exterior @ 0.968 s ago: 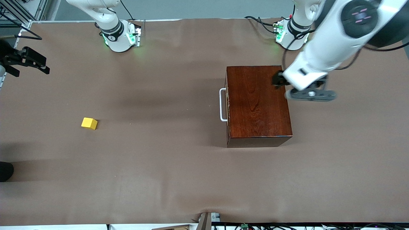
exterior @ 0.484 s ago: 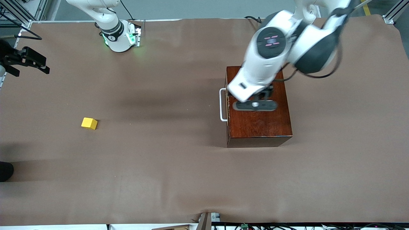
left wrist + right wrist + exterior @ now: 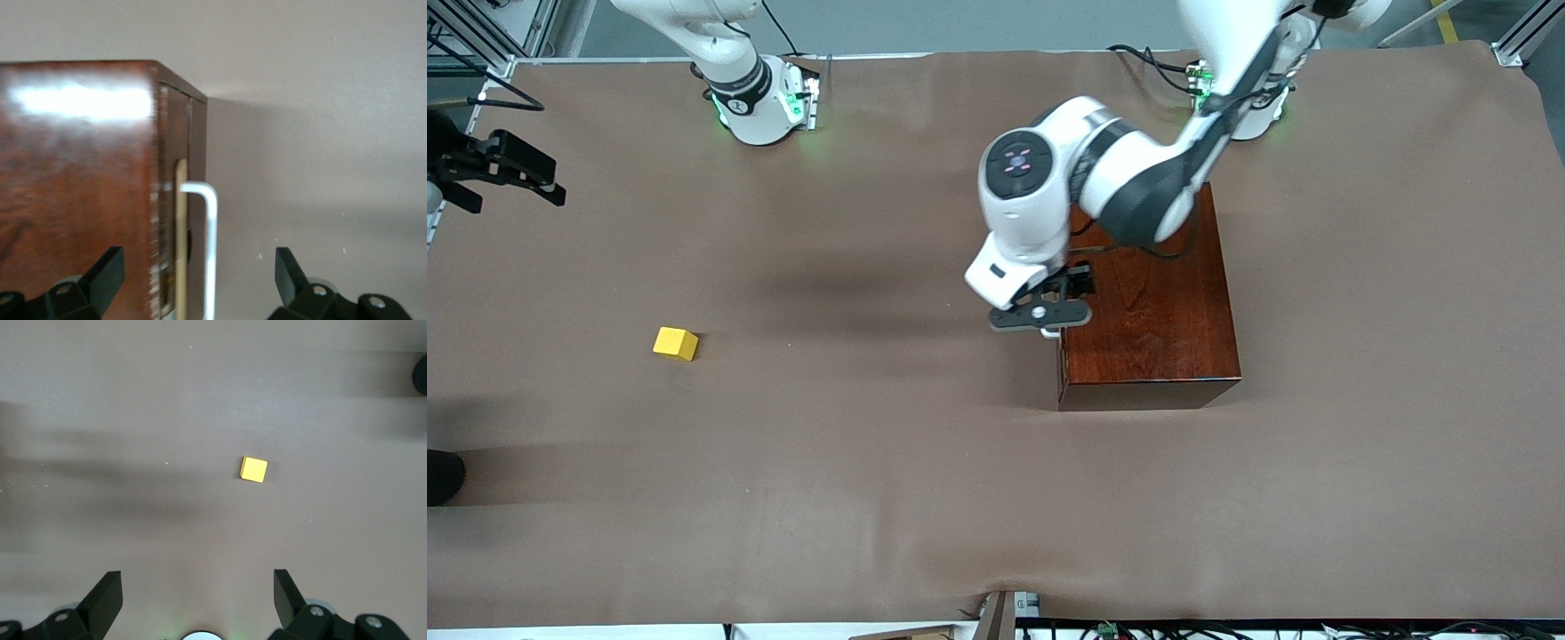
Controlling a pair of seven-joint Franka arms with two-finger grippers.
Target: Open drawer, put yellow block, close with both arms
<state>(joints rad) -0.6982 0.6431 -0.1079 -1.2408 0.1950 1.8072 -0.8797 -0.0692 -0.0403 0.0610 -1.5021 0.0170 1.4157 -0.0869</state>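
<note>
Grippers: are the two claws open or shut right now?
Left gripper: open, empty, over the drawer's handle.
Right gripper: open, empty, waiting above the table.

You had the white handle point(image 3: 209, 247) standing off the closed drawer point(image 3: 179, 200) front, with a gap for one finger. The left gripper point(image 3: 199, 275) hung spread across it, fingers point(image 3: 107, 270) clear on both sides. Bare bench point(image 3: 854, 427) surrounded the yellow block point(image 3: 253, 469); nothing obstructed the spread right gripper point(image 3: 198, 595) above it.

Brown table point(image 3: 871, 498): yellow block point(image 3: 675, 343), wooden box point(image 3: 1152, 329).
</note>
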